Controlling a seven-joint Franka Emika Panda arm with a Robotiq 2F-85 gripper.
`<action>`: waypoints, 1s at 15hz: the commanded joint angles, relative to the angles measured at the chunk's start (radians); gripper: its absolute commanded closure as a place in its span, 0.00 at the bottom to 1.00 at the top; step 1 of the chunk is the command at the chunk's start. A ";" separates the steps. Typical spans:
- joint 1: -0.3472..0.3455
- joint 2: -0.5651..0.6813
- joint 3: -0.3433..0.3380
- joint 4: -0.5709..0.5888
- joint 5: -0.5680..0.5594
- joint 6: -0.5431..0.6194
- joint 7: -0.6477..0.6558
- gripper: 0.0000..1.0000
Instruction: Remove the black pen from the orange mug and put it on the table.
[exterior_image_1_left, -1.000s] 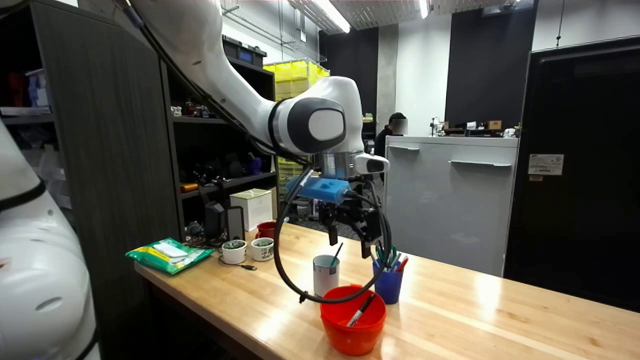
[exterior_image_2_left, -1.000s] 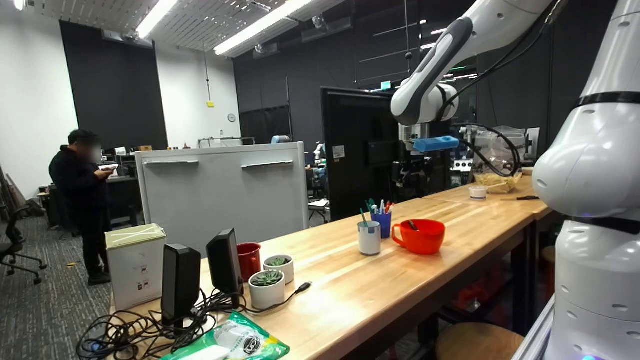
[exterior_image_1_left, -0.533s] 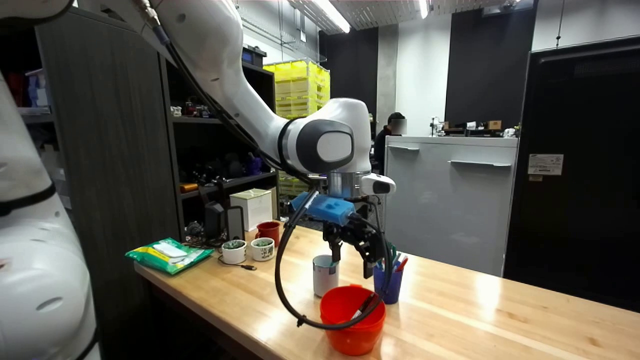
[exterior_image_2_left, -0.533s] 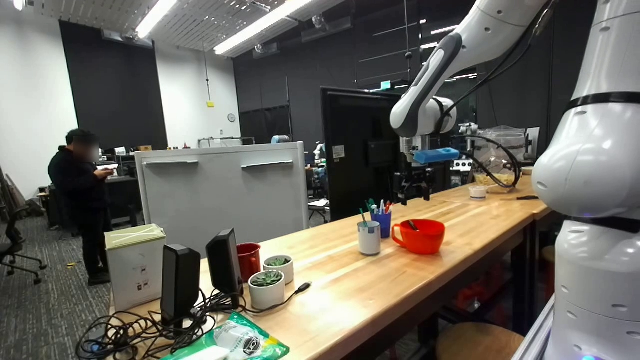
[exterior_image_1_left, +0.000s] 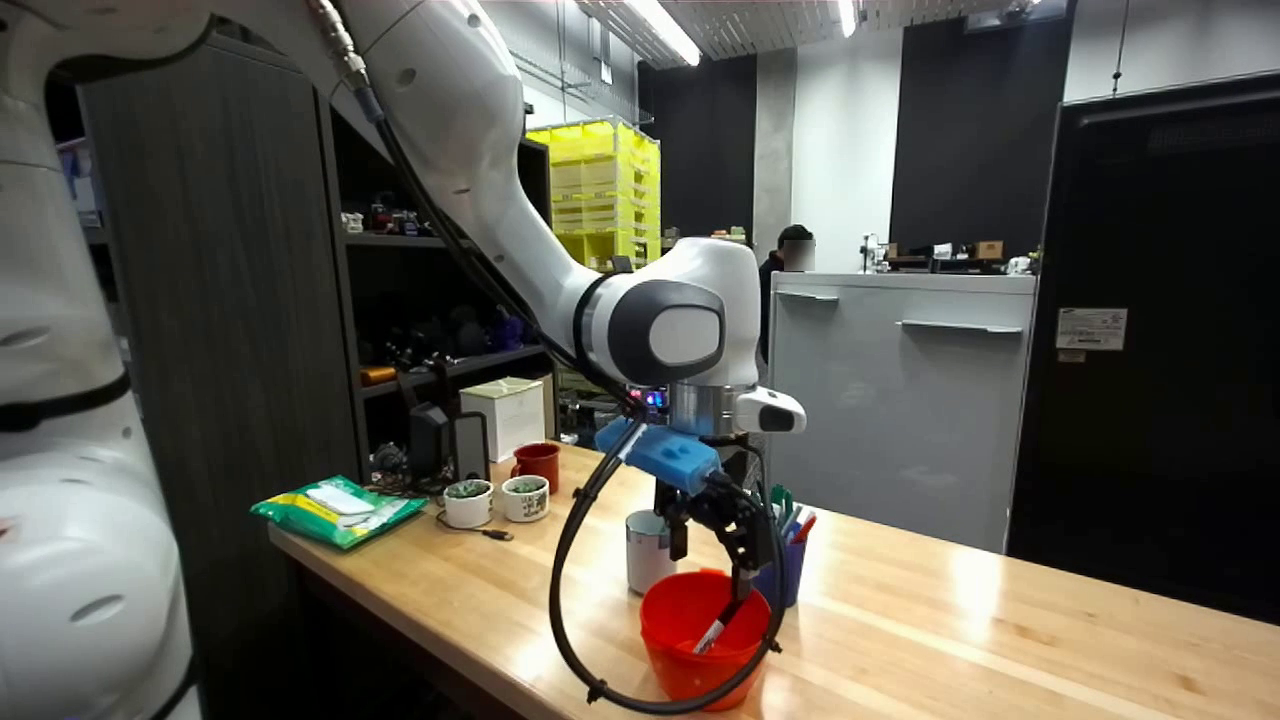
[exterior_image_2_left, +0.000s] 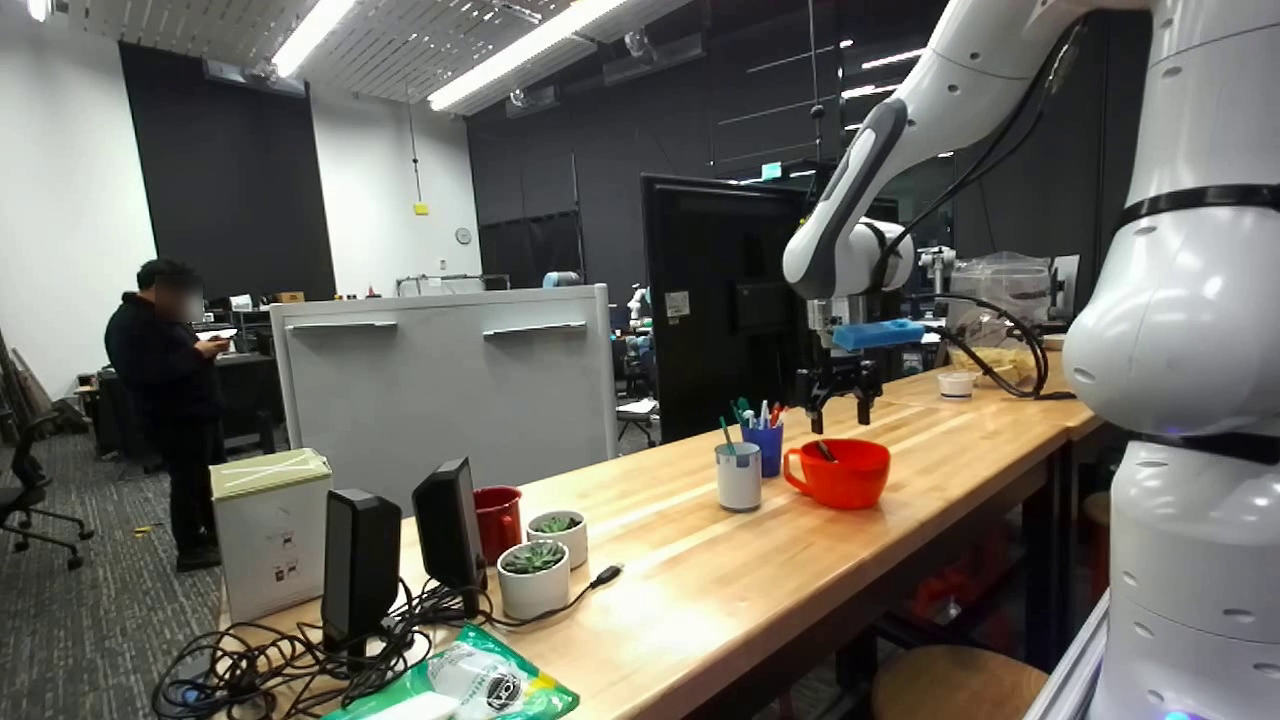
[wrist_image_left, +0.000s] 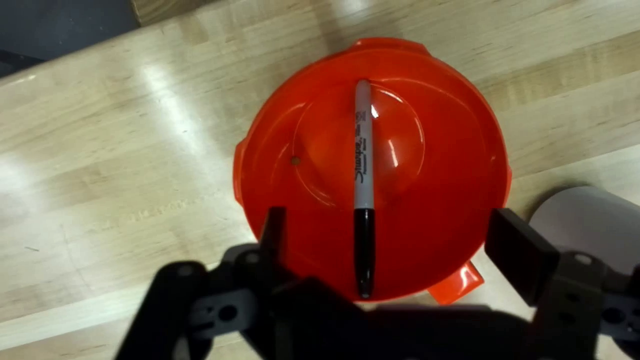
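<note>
One black pen (wrist_image_left: 364, 189): leans in orange mug (exterior_image_2_left: 845, 484)
Gripper (exterior_image_2_left: 841, 421): hangs above, spread wide, empty
Counter (exterior_image_1_left: 930, 620): glossy wood, green packet (exterior_image_1_left: 345, 515) at corner
Partition (exterior_image_2_left: 440, 380): stands past far edge, person (exterior_image_2_left: 160, 360) beyond

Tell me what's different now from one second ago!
The end effector came down, closer to the orange mug. It is open: it grabbed nothing and let nothing go. The black pen stayed in the orange mug, and the white cup stayed put too.
</note>
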 joint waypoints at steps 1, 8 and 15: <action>-0.012 0.051 -0.007 0.019 0.044 0.022 -0.049 0.00; -0.016 0.133 -0.002 0.058 0.119 0.016 -0.112 0.00; -0.027 0.195 0.003 0.091 0.174 0.018 -0.160 0.00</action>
